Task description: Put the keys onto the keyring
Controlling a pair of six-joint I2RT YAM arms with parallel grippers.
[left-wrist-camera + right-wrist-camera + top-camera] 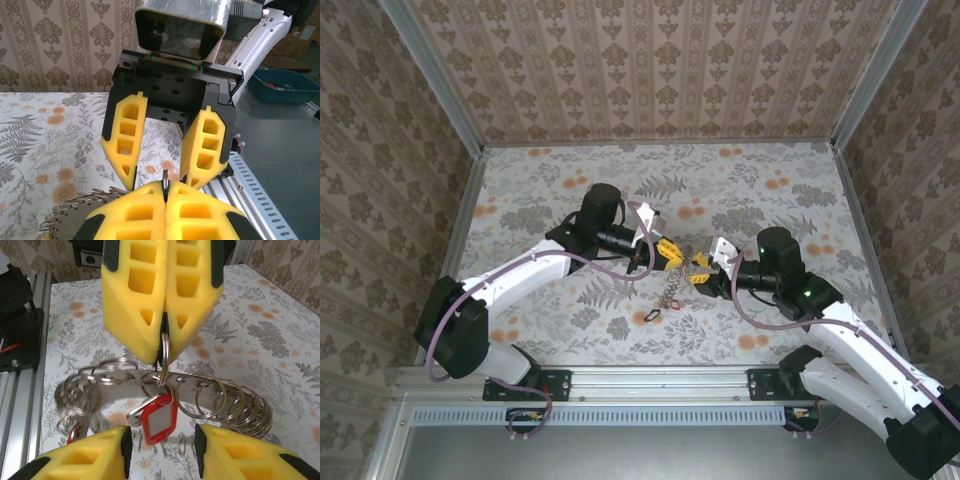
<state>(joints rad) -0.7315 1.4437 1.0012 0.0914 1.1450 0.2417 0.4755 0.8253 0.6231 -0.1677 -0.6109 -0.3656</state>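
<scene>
My left gripper (672, 255) (165, 194) (162, 351) is shut on a thin split ring (164, 347) (164, 180), held edge-on between its yellow pads. From that ring hangs the keyring (200, 385) (670, 290), a flat curved metal band strung with several wire rings. A red key tag dangles under the pinched ring. My right gripper (698, 268) (162, 442) (160, 172) faces the left one, open; the red tag hangs in the gap between its fingers, touching neither. A small black loop (653, 315) lies on the table below.
Floral tabletop (770, 200) enclosed by patterned walls. The aluminium rail (650, 380) with both arm bases runs along the near edge. A teal bin (285, 85) sits beyond the table's side in the left wrist view.
</scene>
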